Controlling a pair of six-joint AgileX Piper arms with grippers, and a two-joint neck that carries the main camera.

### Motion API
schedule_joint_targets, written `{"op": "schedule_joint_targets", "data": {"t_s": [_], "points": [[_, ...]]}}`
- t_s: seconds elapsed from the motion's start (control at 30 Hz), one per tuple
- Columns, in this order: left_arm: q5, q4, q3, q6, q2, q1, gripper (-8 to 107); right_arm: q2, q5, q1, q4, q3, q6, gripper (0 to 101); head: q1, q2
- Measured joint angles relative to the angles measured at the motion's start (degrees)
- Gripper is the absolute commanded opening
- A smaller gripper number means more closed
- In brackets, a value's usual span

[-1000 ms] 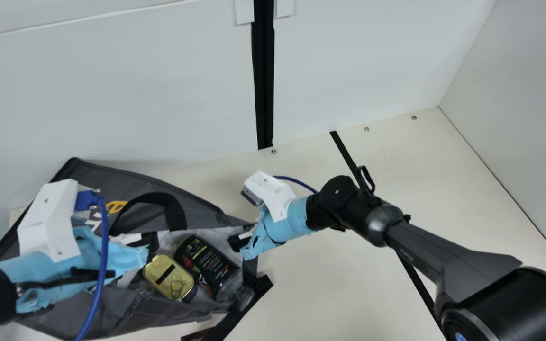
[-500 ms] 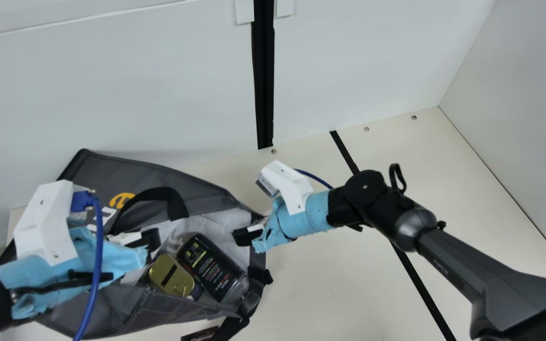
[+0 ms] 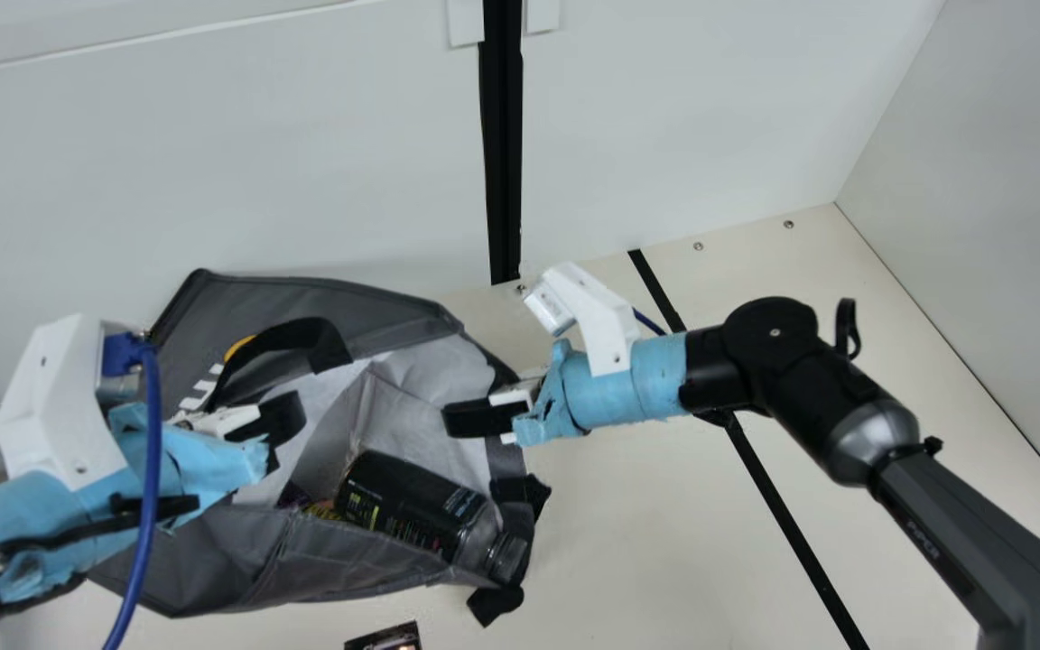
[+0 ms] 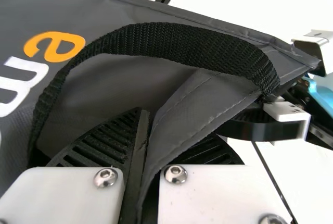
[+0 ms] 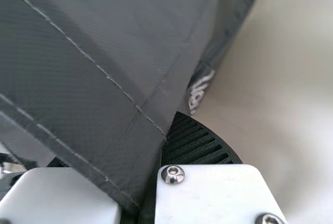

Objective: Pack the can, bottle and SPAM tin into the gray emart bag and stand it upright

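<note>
At the mouth of the gray emart bag, one stitched edge is pinched by the left gripper, its ribbed fingers closed to the cloth's thickness; another is nipped likewise by the right gripper. Inside, against pale lining, the black-labelled bottle is cradled aslant, its clear shoulder tipped toward the rim. Beside its base, a yellow-and-purple item is mostly hidden. Over the smooth gray panel, a woven black handle is arched.
</note>
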Motion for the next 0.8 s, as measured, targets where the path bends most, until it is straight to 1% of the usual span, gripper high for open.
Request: {"op": "schedule_joint_targets", "data": {"t_s": [0.23, 0.33, 0.57, 0.8], "points": [[-0.98, 0.01, -2.46, -0.38, -0.64, -0.50, -8, -2.83, 4.91, -2.96, 3.20, -1.34, 3.00, 0, 0.00, 0.09], [-1.22, -0.09, -3.67, -0.38, -0.86, -0.62, -8, -4.15, 6.44, -3.84, 4.68, -1.57, 4.40, 0, 0.00, 0.00], [-0.79, -1.61, -6.02, 1.47, -2.16, 0.12, -8, -7.96, 6.65, -3.97, 7.74, -2.06, 7.98, 0, 0.00, 0.00], [2.02, -3.93, -8.54, 4.56, -3.65, 1.72, -8, -12.29, 6.87, -5.20, 10.47, -3.03, 12.34, 0, 0.00, 0.09]]}}
